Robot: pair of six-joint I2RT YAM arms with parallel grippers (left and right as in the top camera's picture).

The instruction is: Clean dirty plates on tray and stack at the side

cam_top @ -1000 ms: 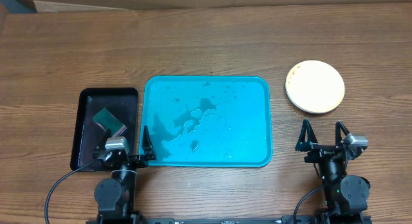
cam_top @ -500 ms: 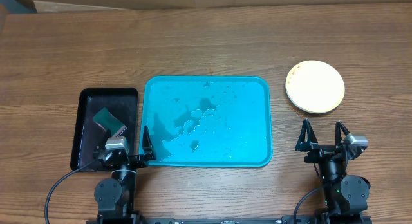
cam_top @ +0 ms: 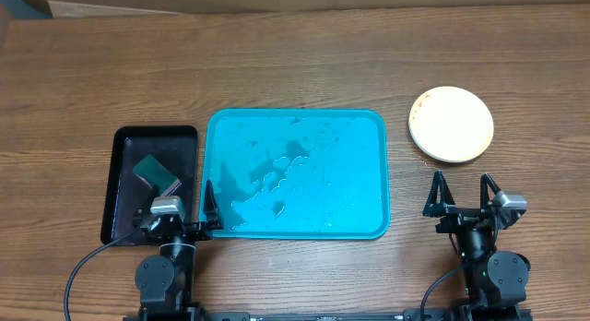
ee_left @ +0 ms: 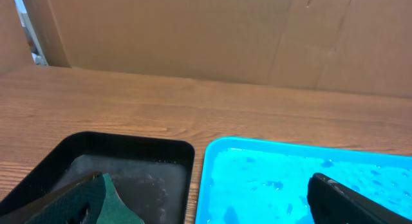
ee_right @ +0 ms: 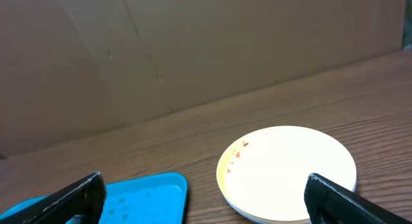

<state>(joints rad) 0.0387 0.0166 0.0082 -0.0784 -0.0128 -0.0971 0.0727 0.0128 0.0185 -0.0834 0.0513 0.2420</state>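
Seemingly finished: plates (cam_top: 451, 124) stacked beside wet, emptied tray (cam_top: 355, 160), left gripper (cam_top: 184, 190) and right gripper (cam_top: 460, 183) spread apart, holding nothing.

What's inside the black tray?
A green sponge lies in the black tray. Its near end is just beyond the left gripper.

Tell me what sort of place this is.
Probably a robot test bench, not a kitchen: bare wooden table, plain cardboard backdrop, and a dishwashing setup of wet tray and stacked plates.
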